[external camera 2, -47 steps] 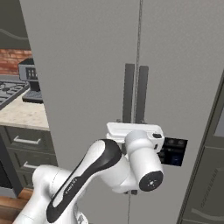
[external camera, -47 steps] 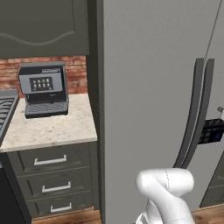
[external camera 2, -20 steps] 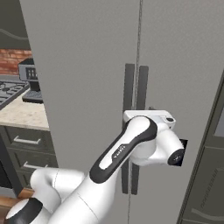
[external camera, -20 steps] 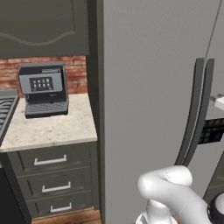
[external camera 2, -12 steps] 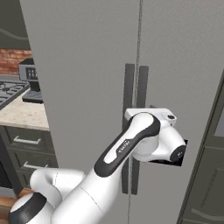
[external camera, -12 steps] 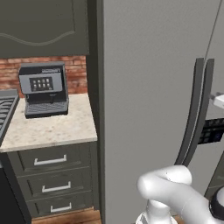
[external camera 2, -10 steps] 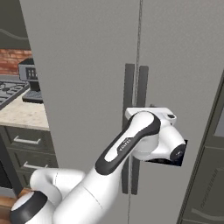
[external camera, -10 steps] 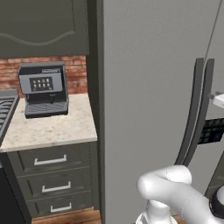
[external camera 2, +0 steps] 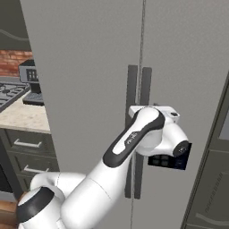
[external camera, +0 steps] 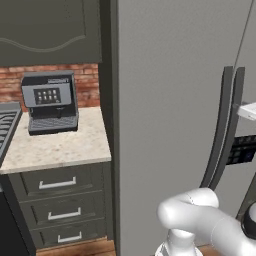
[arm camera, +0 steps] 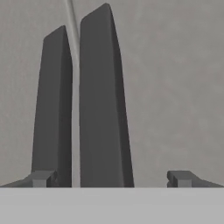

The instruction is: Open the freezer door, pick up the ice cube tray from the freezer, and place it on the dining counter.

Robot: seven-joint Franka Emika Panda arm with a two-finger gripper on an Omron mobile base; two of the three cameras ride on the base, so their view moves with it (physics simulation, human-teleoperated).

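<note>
In front of the tall matte light-grey freezer door (external camera 2: 89,80), I see two long dark curved bar handles standing side by side across the door seam, and my main concern is that the wide-open gripper (arm camera: 109,179) straddles both bars, or closes on the wrong one, because its fingertips (arm camera: 41,178) bracket them loosely. A pull from there could slip off or tug the neighbouring door. The white arm (external camera 2: 129,138) reaches up and forward from the base, hand level and aimed squarely at the dark handle (arm camera: 103,100), not yet touching it.
</note>
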